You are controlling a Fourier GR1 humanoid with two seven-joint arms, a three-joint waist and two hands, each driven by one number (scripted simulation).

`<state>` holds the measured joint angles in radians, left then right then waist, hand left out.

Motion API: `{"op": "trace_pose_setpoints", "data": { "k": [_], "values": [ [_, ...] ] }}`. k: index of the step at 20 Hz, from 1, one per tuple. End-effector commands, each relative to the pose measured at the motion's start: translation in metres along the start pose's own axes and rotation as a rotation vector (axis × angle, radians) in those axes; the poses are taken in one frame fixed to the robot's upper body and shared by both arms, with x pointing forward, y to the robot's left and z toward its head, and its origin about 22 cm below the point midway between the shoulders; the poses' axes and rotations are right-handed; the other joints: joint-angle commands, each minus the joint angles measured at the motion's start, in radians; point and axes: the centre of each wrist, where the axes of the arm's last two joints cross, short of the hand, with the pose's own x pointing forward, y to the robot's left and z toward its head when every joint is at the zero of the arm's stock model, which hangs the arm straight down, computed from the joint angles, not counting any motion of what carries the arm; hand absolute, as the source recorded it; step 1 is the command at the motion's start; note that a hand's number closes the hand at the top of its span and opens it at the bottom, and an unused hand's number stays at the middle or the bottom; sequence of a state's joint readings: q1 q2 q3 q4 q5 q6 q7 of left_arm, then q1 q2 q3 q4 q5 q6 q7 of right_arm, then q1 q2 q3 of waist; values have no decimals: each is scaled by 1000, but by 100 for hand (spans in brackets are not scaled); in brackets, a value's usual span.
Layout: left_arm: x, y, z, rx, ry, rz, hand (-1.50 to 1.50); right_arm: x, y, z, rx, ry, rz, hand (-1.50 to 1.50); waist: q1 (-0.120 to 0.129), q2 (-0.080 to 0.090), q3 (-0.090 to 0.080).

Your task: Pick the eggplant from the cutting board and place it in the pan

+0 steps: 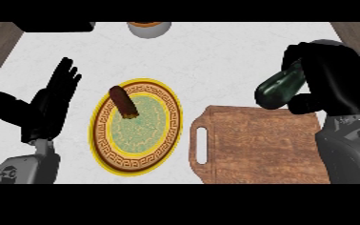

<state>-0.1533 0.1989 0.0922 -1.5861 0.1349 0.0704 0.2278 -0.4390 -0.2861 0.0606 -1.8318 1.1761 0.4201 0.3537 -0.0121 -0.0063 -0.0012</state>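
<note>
Wooden cutting board lies closest, its handle slot facing a patterned plate that carries a brown stick. A pale bowl sits at the far edge. The right hand curls its fingers round the eggplant over the board's far edge, its long axis slanting, rounded end towards the plate. The left hand rests open, fingers apart, left of the plate.

One cam, head pos. — faces steeply down onto counter, close in; frame spans plate at left to cutting board at right.
</note>
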Motion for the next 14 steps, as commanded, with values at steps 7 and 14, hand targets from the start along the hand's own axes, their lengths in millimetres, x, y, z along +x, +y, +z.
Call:
{"op": "trace_pose_setpoints", "data": {
  "k": [7, 14],
  "values": [
    [5, -3, 7, -18, 4, 2, 0, -66, -30, -23, -133, 169, -88, 150, 18, 6, 2],
    [2, -10, -1, 9, -16, 0, 0, -132, -22, -37, -186, 256, -148, 150, 15, 7, 2]
  ]
}}
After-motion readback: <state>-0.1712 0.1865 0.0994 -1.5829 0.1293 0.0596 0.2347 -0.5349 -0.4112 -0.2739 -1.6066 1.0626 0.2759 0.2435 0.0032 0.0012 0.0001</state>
